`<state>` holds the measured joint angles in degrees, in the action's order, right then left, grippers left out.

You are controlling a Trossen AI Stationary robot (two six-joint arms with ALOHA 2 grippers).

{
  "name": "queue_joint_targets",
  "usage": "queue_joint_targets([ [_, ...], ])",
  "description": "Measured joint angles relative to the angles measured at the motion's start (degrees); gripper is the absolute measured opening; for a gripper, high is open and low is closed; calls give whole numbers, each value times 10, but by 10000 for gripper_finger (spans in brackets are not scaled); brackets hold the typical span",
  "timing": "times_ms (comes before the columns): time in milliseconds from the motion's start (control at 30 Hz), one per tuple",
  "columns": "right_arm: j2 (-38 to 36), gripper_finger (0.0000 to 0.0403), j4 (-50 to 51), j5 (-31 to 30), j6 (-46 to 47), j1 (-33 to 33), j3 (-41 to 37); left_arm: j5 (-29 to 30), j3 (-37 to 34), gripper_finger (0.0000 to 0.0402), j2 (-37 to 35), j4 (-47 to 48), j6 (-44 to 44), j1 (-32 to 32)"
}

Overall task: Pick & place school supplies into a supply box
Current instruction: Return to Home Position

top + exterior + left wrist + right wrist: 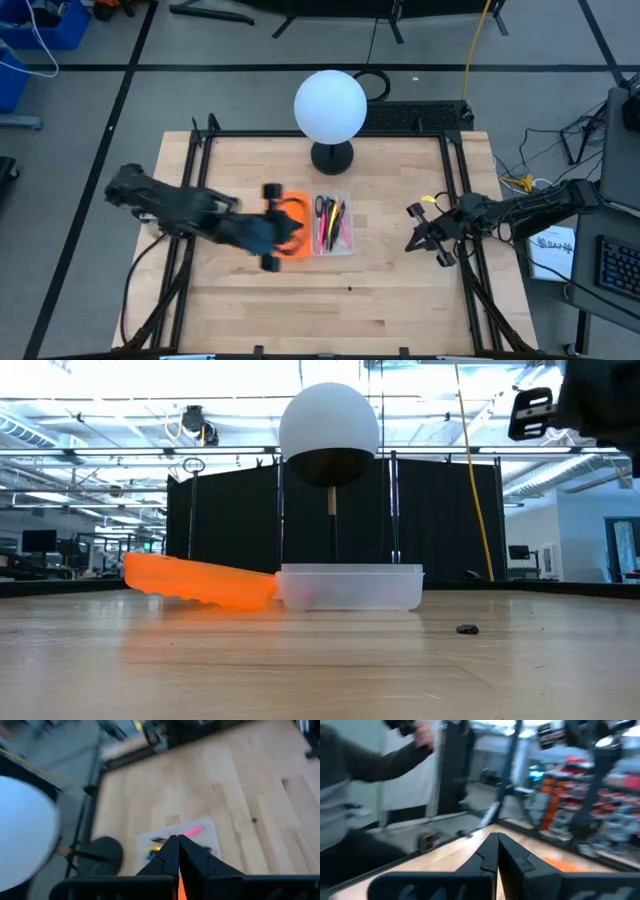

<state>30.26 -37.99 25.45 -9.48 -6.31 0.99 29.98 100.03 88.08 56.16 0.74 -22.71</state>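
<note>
Wooden table (pixel 400 290) with a white globe lamp (pixel 330 105) at the back edge. Orange perforated piece (pixel 298 210) lies tilted, touching the supply box (pixel 350 588) at table centre. Left gripper (pixel 177 842) hovers over the orange piece with its jaws together and the box just ahead of the tips. Right gripper (pixel 496 839) is at the table's right edge, jaws together, well apart from the box. Pens (pixel 336 225) and scissors (pixel 321 207) lie inside the box.

Transl. plastic supply box (pixel 350 590), matt orange plastic piece (pixel 200 582), wood tbl (pixel 300 670)
</note>
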Motion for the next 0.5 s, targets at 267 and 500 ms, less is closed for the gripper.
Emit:
queue_joint_targets([
  [267, 1, 0, -30, -91, 21, 0, 0, -34, -343, 7, -258, -298, 49, 7],
  [500, 1, 0, -37, -159, 31, 2, 0, -148, -643, 4, -394, -597, 151, 22],
])
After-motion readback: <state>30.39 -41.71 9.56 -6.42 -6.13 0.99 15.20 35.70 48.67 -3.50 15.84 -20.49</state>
